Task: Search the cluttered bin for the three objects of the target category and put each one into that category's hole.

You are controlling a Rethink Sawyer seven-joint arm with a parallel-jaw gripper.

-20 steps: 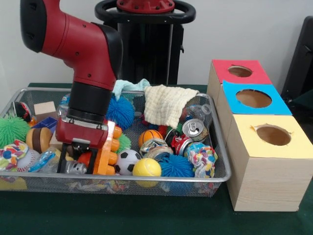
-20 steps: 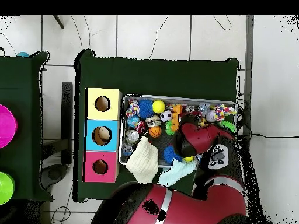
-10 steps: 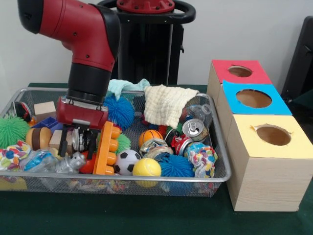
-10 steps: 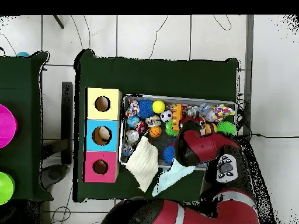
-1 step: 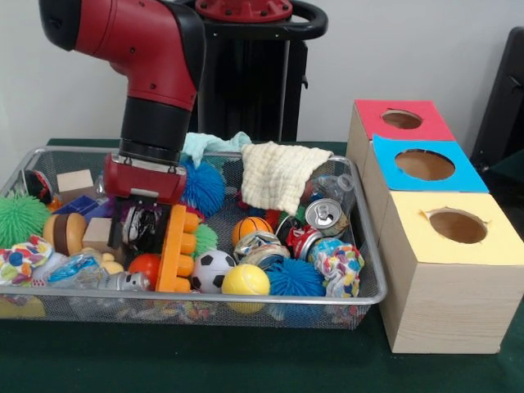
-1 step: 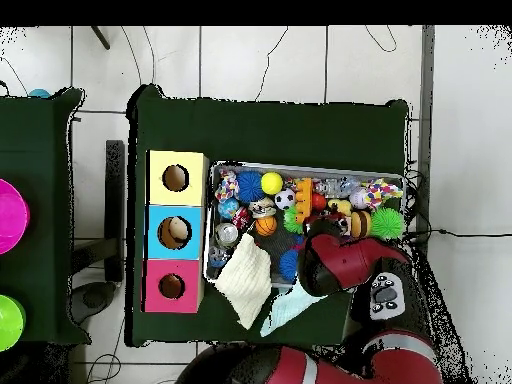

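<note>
Wire-mesh bin (image 5: 368,296) on a green-covered table (image 5: 246,360), with a three-compartment wooden box standing just beside it: red-topped hole (image 5: 401,119), blue-topped hole (image 5: 425,164) and yellow-topped hole (image 5: 458,226). The red and black arm descends into the bin's left half in the front view; its gripper (image 5: 146,233) is clamped on a crushed silver can (image 5: 148,225), held just above the surrounding clutter and beside an orange studded toy block (image 5: 176,250) standing on edge. Two further crushed cans lie toward the bin's other half: a red-and-silver can (image 5: 322,216) with its top facing up, beside the cream cloth (image 5: 274,173) draped over the rim, and a flattened silver can (image 5: 260,246) just behind the yellow ball (image 5: 245,280). Other contents include a soccer ball (image 5: 212,269), a small basketball (image 5: 250,227), blue spiky balls (image 5: 201,185) (image 5: 295,277), a green spiky ball (image 5: 18,218), a wooden block (image 5: 75,181) and a clear plastic bottle (image 5: 98,280) lying against the front wall. In the overhead view the arm (image 6: 345,262) covers the gripper, and the bin (image 6: 300,166) sits against the box's side
</note>
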